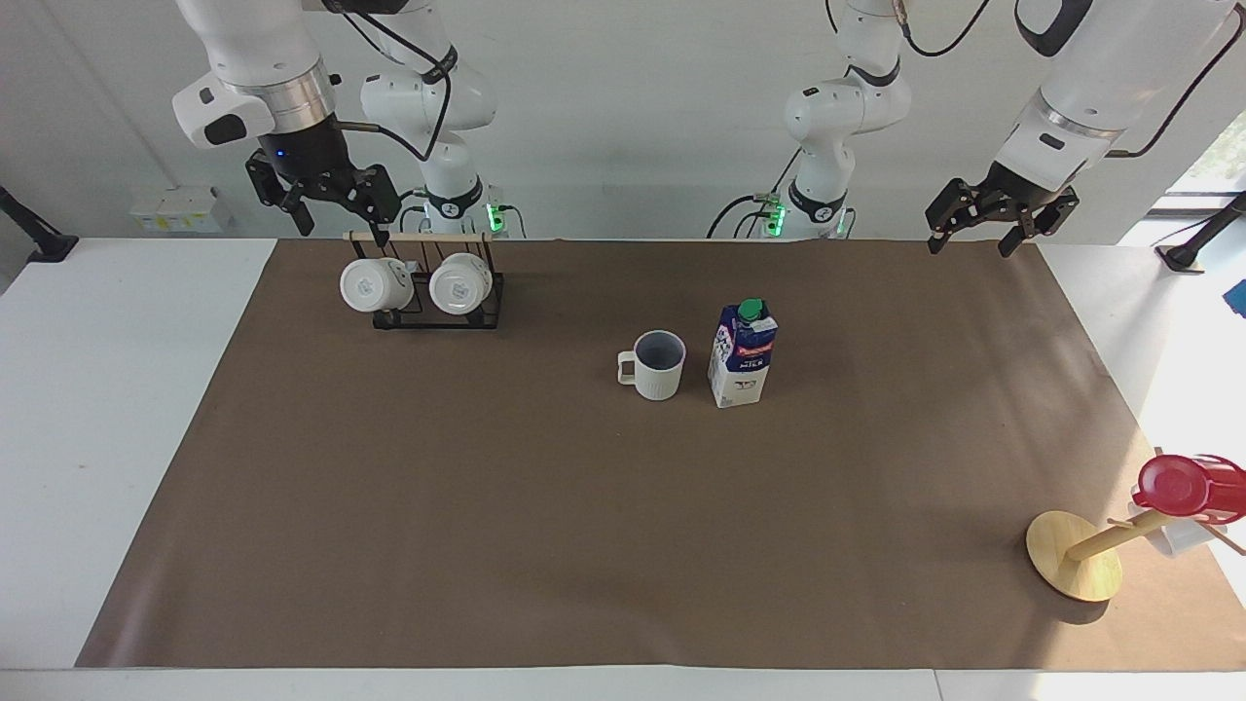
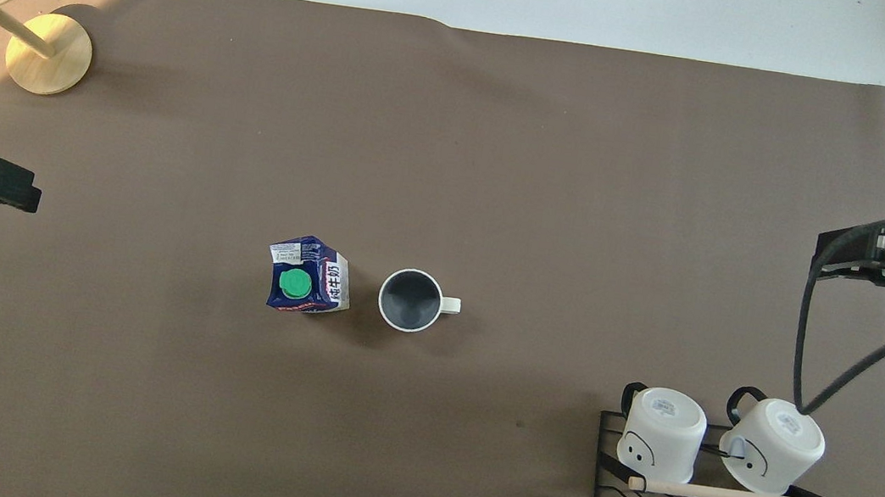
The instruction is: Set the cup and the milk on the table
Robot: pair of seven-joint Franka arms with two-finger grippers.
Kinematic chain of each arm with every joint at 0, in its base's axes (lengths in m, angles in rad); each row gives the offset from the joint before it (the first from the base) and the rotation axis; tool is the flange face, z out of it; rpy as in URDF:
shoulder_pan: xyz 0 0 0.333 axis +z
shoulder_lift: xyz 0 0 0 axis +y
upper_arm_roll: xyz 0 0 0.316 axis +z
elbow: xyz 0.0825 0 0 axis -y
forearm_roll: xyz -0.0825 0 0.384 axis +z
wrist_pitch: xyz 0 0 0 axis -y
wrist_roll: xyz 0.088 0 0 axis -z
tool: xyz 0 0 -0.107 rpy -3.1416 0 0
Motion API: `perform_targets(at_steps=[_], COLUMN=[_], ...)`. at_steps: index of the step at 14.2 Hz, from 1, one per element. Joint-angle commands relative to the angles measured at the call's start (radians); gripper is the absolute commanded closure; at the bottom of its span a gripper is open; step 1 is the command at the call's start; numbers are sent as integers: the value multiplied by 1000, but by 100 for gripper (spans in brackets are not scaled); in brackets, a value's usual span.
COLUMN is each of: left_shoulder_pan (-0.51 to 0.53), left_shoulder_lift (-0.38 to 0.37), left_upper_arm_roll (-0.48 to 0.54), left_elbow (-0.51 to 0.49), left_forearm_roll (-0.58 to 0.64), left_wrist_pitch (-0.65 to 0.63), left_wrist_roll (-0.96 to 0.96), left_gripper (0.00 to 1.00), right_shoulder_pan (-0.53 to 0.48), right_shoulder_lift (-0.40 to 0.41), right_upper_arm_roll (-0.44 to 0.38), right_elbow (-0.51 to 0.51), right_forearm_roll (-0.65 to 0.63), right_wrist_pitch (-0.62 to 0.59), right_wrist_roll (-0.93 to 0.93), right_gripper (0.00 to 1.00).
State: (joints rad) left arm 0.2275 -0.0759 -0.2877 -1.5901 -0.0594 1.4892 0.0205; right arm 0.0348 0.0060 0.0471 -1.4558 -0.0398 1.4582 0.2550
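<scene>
While grippers hover, cup [image 1: 659,364] stands

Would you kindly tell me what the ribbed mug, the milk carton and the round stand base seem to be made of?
The ribbed mug looks like matte cream ceramic, given its thick rim and moulded handle. The milk carton appears to be printed coated paperboard with a folded gable top; its green cap looks plastic. The round stand base seems pale smooth wood, possibly bamboo.
</scene>
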Motion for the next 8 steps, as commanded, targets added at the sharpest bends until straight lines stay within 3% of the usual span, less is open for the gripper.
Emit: perform_targets(at_steps=[1, 8], left_shoulder_pan=[12, 9], left_shoulder_lift=[-19, -24], left_upper_arm_roll=[-10, -11], left_elbow=[2, -1], left_forearm_roll=[-14, -14], left_wrist_pitch=[-26, -24], left_wrist_roll=[12, 13], left_gripper=[0, 0], right_shoulder_pan=[-21, -21], right_shoulder_lift=[-11, -11], right_upper_arm_roll=[10, 10], right_elbow=[-9, -8], right_forearm_roll=[26, 28], right_wrist_pitch=[-4, -1], right_wrist_roll=[-23, -31], right_gripper=[0, 0])
